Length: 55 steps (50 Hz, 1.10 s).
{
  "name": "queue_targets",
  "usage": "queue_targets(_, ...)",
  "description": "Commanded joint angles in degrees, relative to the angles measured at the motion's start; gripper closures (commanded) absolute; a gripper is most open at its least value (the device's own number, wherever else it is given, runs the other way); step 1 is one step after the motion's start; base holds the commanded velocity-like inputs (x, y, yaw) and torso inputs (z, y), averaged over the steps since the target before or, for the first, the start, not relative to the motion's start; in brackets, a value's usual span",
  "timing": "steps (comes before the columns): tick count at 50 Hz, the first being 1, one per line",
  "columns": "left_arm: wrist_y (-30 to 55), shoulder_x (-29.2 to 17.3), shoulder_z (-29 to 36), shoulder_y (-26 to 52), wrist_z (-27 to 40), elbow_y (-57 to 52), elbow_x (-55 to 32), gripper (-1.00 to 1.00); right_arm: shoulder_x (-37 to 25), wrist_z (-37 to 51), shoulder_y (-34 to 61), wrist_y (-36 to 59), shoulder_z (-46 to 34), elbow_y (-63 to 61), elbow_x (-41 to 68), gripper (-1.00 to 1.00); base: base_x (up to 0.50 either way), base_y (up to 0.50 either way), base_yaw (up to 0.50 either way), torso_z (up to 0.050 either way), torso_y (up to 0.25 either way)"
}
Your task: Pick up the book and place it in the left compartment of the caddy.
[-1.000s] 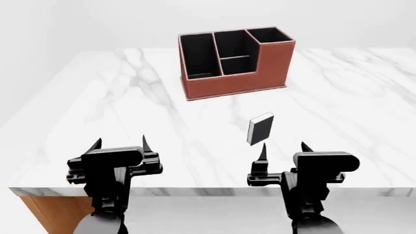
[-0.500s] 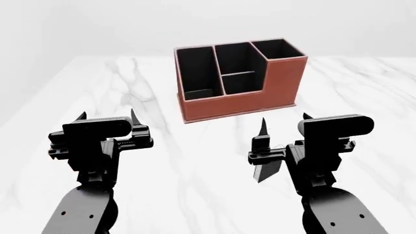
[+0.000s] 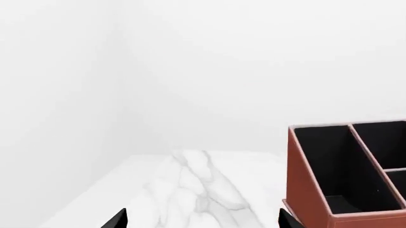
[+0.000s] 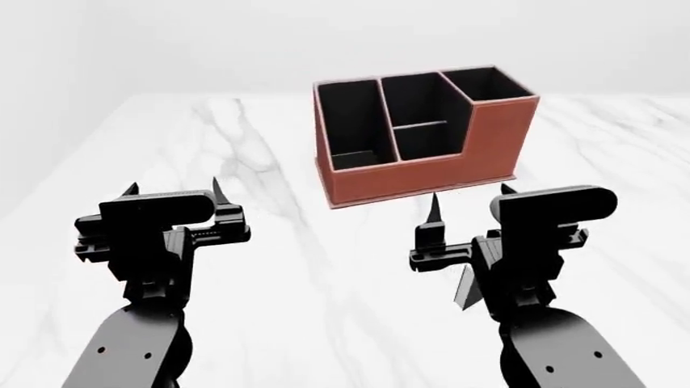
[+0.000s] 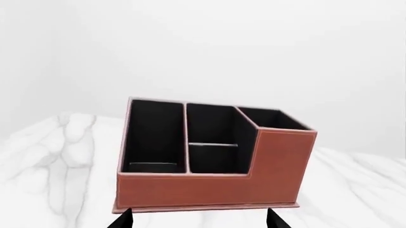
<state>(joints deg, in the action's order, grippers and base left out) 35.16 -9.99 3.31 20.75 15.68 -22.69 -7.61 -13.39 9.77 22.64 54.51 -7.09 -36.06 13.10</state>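
A white marble table [image 4: 270, 267] under a plain pale wall filled the scene, and on it the book [image 4: 467, 284] was by now almost lost to sight: only a thin dark sliver showed in the head view, tucked under and just behind the right gripper [image 4: 468, 208], where half a second before more of its black cover had stood out beside the arm and a second before it had lain fully exposed on the marble, well short of the caddy [image 4: 424, 137]. The view itself had closed in on the table, so the caddy sat larger and shifted to the right, its left compartment [image 4: 354, 123] open and empty-looking. The right gripper's jaws stood apart, fingertips pointing up, holding nothing; its wrist camera looked over the book at the caddy and did not show the book at all. The left gripper [image 4: 173, 192] hung likewise spread and idle, well short of the caddy and off to its left. By my reading, the book had not yet been grasped, and the right arm had overshot it; it would need to draw back or tip down.
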Motion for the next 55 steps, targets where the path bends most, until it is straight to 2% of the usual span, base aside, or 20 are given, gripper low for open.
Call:
queue_targets(1, -0.16, -0.33, 0.15, 0.14, 0.32, 0.36, -0.47, -1.00, -0.41, 0.19, 0.40, -0.93, -0.62, 0.36, -0.30, -1.00, 0.00, 0.00, 0.00, 0.000, 0.000)
queue_targets(55, -1.01, -1.52, 0.85, 0.27, 1.77, 0.96, -2.15, -1.00, -0.98, 0.84, 1.67, 0.82, -1.16, 0.58, 1.90, -1.00, 0.49, 0.00, 0.00, 0.000, 0.001)
